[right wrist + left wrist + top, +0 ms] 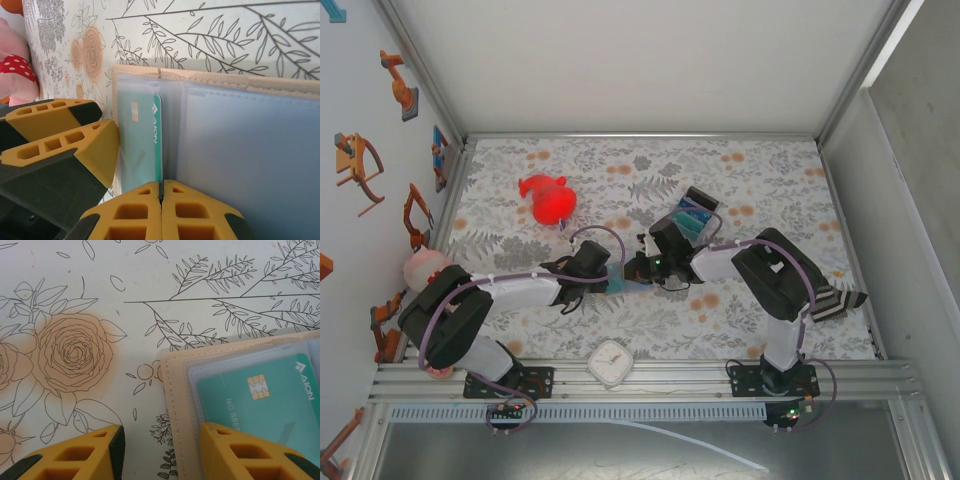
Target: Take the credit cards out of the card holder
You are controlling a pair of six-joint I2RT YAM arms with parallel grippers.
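location: the card holder (175, 390) lies open and flat on the bench (100, 290), about mid-bench, under both hands. one teal credit card (265, 400) sits in a clear sleeve (240, 150) on its pale blue lining.
left hand (161, 432): spread. one finger rests on the holder near its stitched edge, over the card's end; the other stands over bare cloth beside it. we judge this a hold-down, not a pinch.
right hand (161, 186): fingers pressed together, tips at the card's long edge by the printed logo. we cannot tell whether the card's edge is caught between them.
handling: we judge the card light, thin, stiff and slick. the sleeve is likely to cling to it, and the soft holder is likely to lift or slide if it is not pinned.
grasp point: we take the card by the long edge by the logo, which stands free of the sleeve. that side of the sleeve is open.
edges: the holder's raised stitched border can catch a card that is drawn out flat.
open room: bare cloth lies on the near side of the holder. the red toy (550, 200) stands well apart, and a blue-and-teal block (695, 215) lies just beyond the right hand. the two hands crowd each other.
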